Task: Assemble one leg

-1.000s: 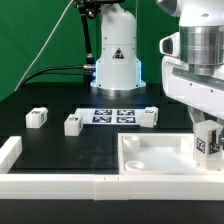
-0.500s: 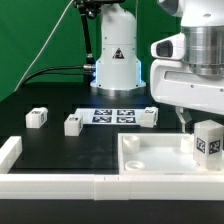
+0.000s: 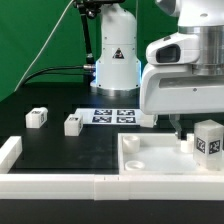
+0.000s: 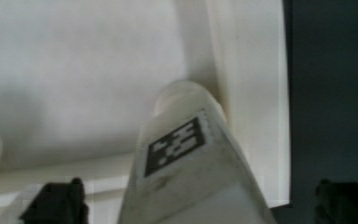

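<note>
A leg (image 3: pixel 208 141), a small white block with a marker tag, stands upright in the corner of the large white tray piece (image 3: pixel 150 162) at the exterior view's right. My gripper (image 3: pixel 197 134) is just above that corner. In the wrist view the leg (image 4: pixel 195 150) rises between my two dark fingertips (image 4: pixel 59 202). They stand wide apart on either side of it, and the gripper (image 4: pixel 202 206) is open. Two more legs (image 3: pixel 37 118) (image 3: pixel 73 124) lie on the black table. Another (image 3: pixel 148 119) is mostly hidden behind my hand.
The marker board (image 3: pixel 112 115) lies on the table behind the tray. The robot base (image 3: pixel 115 62) stands at the back. A white rail (image 3: pixel 60 186) runs along the front edge, with a short white piece (image 3: pixel 10 150) at the exterior view's left.
My hand's jaws have come off the leg. The leg stays upright in the tray corner.
</note>
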Tool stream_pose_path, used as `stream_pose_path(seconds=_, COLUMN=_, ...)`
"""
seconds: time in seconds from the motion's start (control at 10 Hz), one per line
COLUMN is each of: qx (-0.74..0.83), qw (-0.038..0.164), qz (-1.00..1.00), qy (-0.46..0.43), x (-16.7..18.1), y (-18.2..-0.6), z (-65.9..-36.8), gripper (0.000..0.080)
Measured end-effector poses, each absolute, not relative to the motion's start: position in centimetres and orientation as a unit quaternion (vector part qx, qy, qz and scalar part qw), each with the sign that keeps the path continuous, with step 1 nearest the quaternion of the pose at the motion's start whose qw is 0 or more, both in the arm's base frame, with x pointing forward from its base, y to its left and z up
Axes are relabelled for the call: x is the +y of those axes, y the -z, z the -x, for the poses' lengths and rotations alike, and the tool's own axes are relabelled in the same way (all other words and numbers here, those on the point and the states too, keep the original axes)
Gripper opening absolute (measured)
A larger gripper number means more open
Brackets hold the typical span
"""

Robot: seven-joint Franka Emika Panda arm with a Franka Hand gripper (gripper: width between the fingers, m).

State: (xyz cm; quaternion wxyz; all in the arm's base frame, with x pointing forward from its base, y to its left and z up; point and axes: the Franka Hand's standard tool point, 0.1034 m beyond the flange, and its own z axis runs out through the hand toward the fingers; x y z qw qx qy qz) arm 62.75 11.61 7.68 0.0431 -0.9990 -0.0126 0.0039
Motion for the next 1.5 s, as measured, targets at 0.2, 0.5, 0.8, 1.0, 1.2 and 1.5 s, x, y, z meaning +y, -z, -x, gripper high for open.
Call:
stream_pose_path(seconds=0.2, qx=-0.085, qw=0.043, qz=0.995, qy=-0.001, x=11.61, y=-7.66, z=-62.74, gripper=0.0649)
stream_pose_path(seconds=0.5, qx=-0.099, qw=0.044, qz=0.994, qy=0.000, x=11.59, y=-7.63, z=-62.70, gripper=0.0556)
stream_pose_path(seconds=0.8, qx=-0.087, qw=0.044, qz=0.995, qy=-0.001, x=11.61, y=-7.62, z=-62.69, gripper=0.0289)
stream_pose_path(seconds=1.0, qx=-0.049, qw=0.045, qz=0.998, qy=-0.002, x=11.63, y=-7.61, z=-62.68, gripper=0.0289)
stream_pose_path(seconds=1.2, qx=0.099, qw=0.046, qz=0.994, qy=-0.005, x=11.60, y=-7.56, z=-62.45, gripper=0.0289)
stream_pose_path(seconds=1.5, qx=0.299, qw=0.047, qz=0.953, qy=-0.016, x=11.54, y=-7.52, z=-62.42, gripper=0.0291)
